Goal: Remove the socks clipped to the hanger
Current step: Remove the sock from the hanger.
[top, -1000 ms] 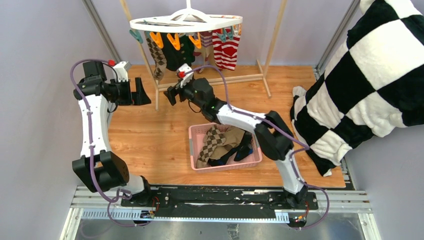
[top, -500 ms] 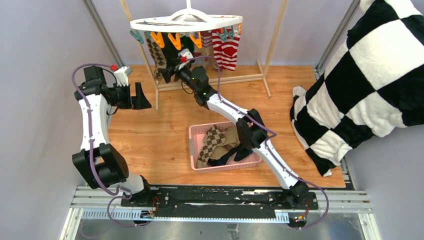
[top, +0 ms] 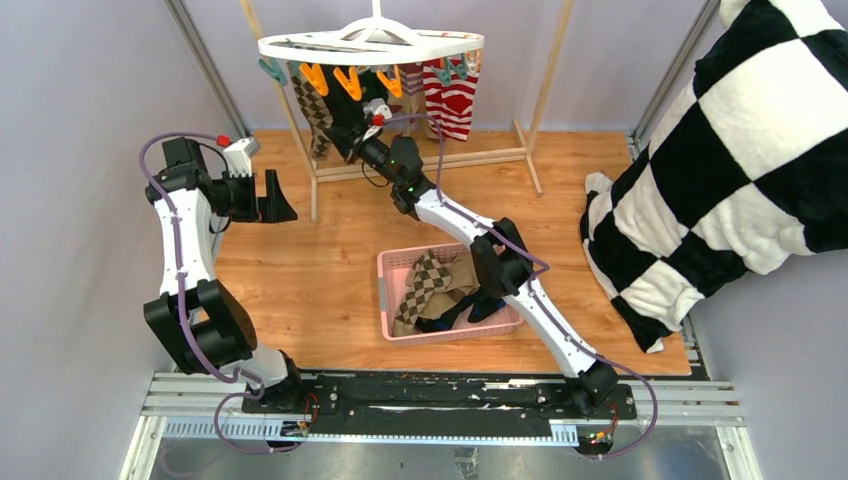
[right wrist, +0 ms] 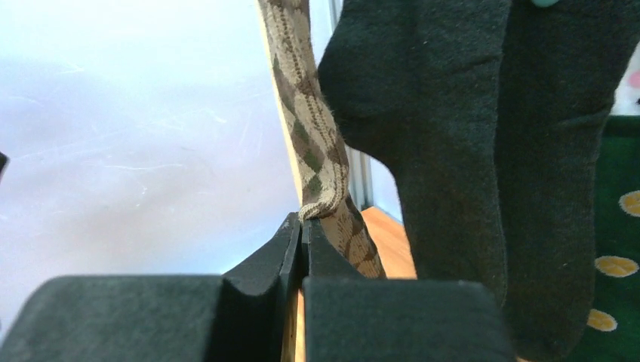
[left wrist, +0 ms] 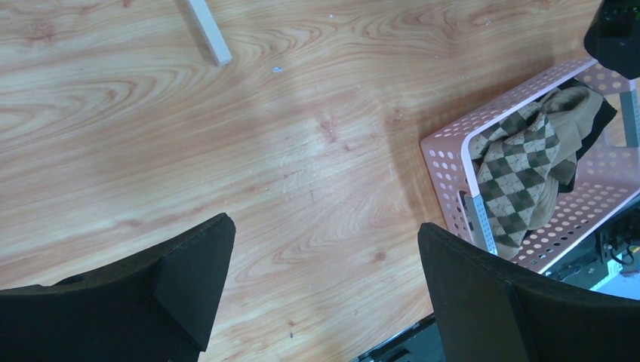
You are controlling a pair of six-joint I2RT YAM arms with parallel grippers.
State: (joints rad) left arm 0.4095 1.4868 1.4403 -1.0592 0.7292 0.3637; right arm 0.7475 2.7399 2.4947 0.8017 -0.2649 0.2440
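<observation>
The left pincer [top: 276, 197] is hovering released above the left side of the surface [top: 300, 270]. At far centre, the hanger [top: 370, 45] is hanging with socks [top: 347, 102] clipped beneath it: an argyle sock [top: 314, 108] at left, a dark sock [right wrist: 438, 151] beside it and a striped sock [top: 452, 100] at right. The right pincer [right wrist: 302, 241] is reaching up to the argyle sock. It is clenched, with its tips touching the sock's lower end; whether cloth is caught between them cannot be told. Nearer, a basket [top: 385, 290] is holding further socks. A checkered cloth [top: 740, 150] is draping down at far right.
</observation>
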